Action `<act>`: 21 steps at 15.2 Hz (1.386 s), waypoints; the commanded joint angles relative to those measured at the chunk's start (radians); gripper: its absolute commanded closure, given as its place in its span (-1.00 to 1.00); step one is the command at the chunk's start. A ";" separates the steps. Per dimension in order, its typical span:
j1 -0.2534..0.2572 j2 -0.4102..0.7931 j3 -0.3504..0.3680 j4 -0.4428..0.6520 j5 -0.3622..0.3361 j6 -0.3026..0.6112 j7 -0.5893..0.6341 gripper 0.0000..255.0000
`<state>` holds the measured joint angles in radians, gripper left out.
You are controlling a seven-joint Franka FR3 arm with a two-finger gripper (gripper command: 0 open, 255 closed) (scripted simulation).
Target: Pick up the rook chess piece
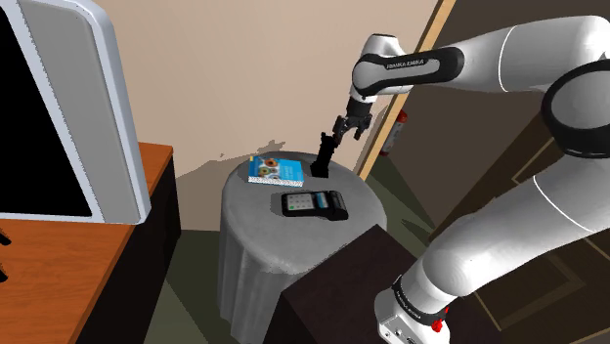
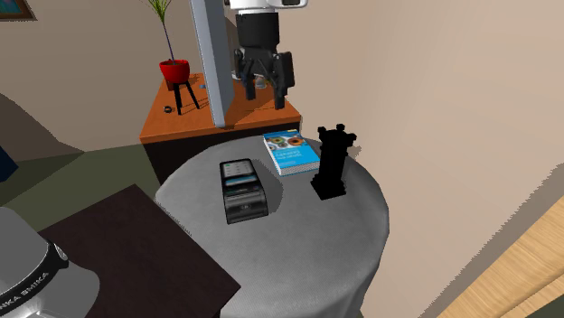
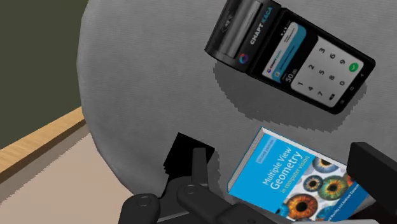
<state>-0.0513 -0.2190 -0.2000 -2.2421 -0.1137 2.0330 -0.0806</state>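
- The rook [image 2: 333, 163] stands upright on the surface [image 2: 298, 235], just beside the book [image 2: 291, 152].
- The fingers [image 2: 284, 74] are spread wide, hovering off to one side of the rook, touching nothing.

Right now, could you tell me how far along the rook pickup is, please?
Nothing is finished yet: the rook stands upright on the grey table beside the blue book. In hand is the approach: the gripper hangs above the table, fingers apart, holding nothing. Left: descend, close on the rook, lift.
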 commanded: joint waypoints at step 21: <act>-0.073 0.641 -0.029 0.533 0.118 0.257 -0.210 -1.00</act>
<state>-0.1244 0.4178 -0.2294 -1.7003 0.0035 2.2765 -0.2900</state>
